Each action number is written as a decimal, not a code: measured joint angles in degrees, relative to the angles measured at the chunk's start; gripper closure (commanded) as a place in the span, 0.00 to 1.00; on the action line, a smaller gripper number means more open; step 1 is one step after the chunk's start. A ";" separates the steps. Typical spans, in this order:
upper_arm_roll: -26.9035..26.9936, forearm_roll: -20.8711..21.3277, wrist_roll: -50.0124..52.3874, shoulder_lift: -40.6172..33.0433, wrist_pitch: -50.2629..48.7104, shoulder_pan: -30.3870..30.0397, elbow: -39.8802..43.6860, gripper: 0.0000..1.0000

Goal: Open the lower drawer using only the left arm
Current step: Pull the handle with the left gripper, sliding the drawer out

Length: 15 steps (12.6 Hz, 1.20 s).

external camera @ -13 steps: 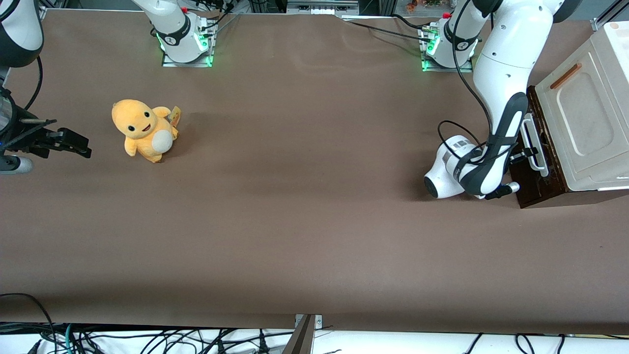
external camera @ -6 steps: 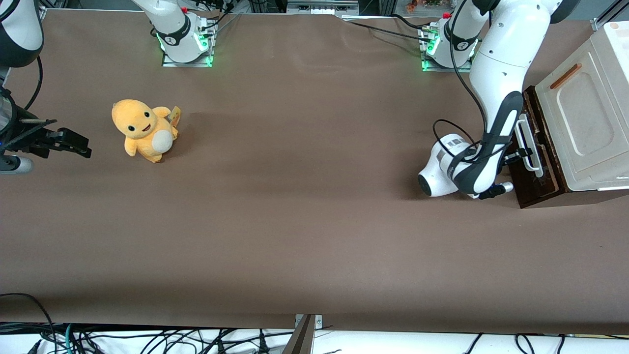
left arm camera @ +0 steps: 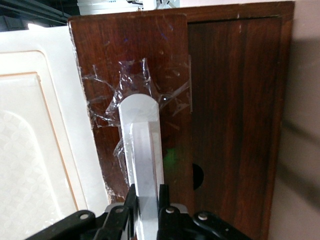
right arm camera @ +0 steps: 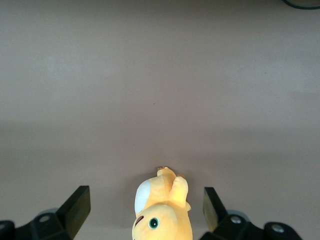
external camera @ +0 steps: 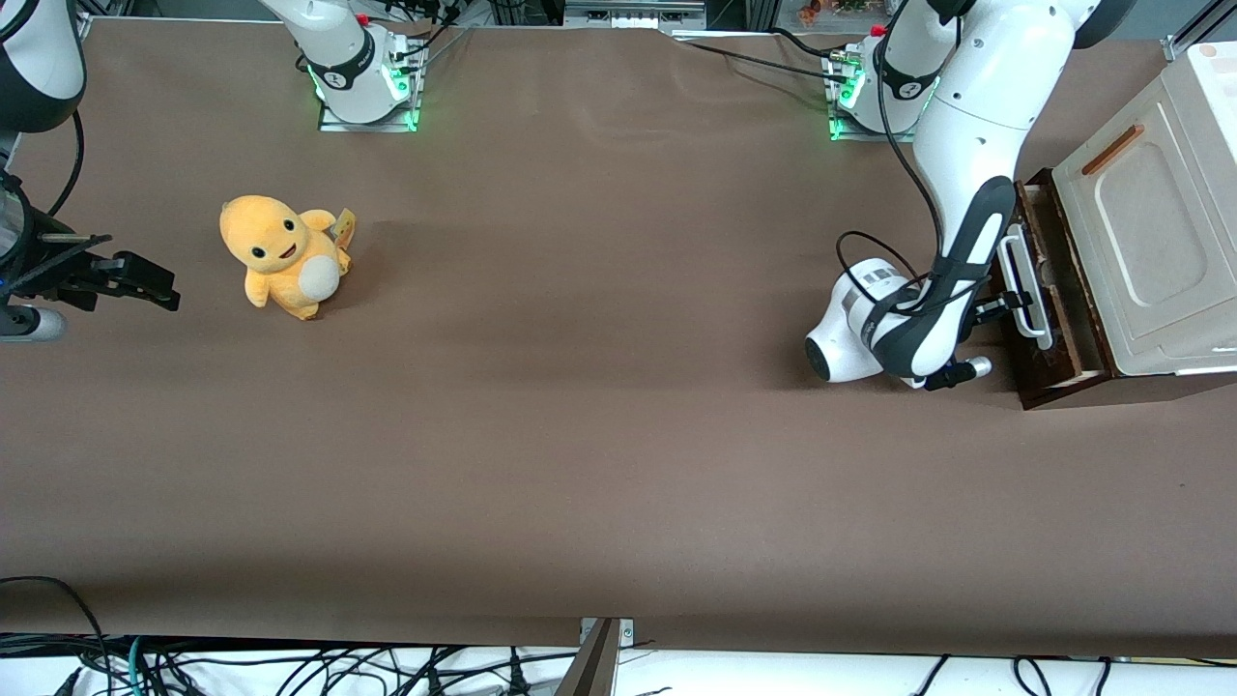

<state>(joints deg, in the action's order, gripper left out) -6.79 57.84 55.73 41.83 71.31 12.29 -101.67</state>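
Observation:
The lower drawer [external camera: 1046, 365] has a dark brown wooden front [left arm camera: 150, 65] and stands part way out of the cabinet, with pale wood sides showing. Its white loop handle [external camera: 1022, 290] [left arm camera: 142, 145] is taped to the front. The left arm [external camera: 976, 116] reaches down in front of the drawer. Its gripper [external camera: 1005, 305] [left arm camera: 146, 197] is shut on the white handle, one black finger pressed on each side of the bar.
Above the drawer sits a cream panel [external camera: 1150, 232] [left arm camera: 35, 150] with an orange-brown bar handle [external camera: 1113, 150]. An orange plush toy [external camera: 280, 253] [right arm camera: 160, 210] sits on the brown table [external camera: 599, 435] toward the parked arm's end.
The gripper has moved away from the cabinet with the handle held, and the lower drawer has slid further out, showing more of its pale wood inside.

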 measured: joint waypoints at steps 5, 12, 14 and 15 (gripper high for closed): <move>-2.02 -0.42 0.03 0.01 -1.02 0.02 0.76 0.90; -3.10 -0.94 0.06 0.01 -1.78 0.00 1.73 0.91; -3.78 -0.95 0.06 0.01 -1.92 0.04 1.87 0.91; -3.90 -0.95 0.06 0.01 -1.94 0.05 1.92 0.91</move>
<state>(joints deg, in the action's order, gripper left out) -10.69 56.89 55.79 41.83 69.37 12.34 -99.75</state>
